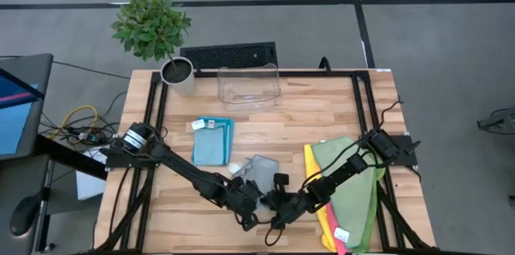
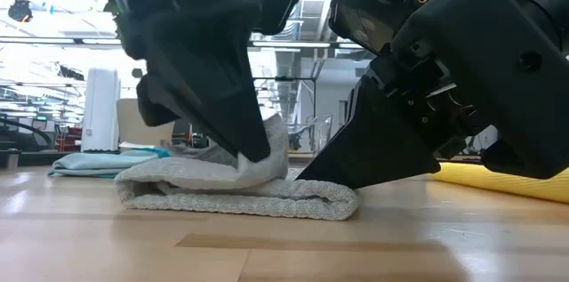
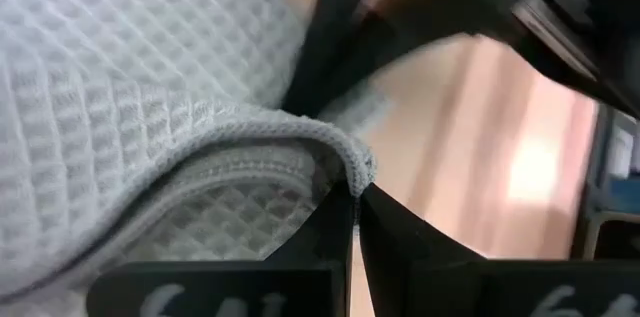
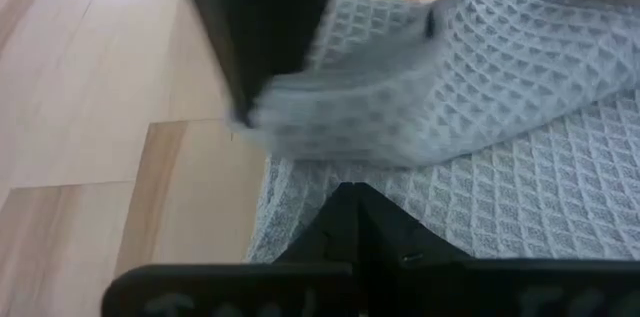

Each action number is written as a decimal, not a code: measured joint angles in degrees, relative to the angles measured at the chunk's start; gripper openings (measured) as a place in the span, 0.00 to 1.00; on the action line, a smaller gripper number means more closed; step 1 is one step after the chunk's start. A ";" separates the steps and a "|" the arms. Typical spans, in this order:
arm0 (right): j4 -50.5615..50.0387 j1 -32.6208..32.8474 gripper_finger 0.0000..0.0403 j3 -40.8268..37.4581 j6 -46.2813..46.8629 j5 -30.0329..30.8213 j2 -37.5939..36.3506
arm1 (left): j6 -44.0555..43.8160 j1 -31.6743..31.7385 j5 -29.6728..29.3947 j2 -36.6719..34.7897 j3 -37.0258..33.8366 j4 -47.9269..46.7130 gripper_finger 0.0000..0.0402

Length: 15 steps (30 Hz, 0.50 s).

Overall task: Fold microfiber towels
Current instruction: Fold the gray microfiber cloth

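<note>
Both grippers, left [image 1: 251, 207] and right [image 1: 278, 209], are pinching the grey towel [image 1: 259, 168] shut at its near edge; soft and limp, it is best gripped by its corners.

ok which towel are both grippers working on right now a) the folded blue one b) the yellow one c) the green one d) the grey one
d: the left gripper and right gripper meet at the grey towel, and the left one pinches its edge.
</note>
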 joint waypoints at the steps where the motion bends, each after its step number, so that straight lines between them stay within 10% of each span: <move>1: -0.01 0.00 0.06 0.00 0.00 -0.01 0.00 | -0.04 0.04 -0.61 0.10 0.26 0.28 0.00; 15: 0.22 0.02 0.06 -0.07 0.00 -0.15 0.00 | 1.84 0.37 -0.79 0.08 1.81 2.26 0.00</move>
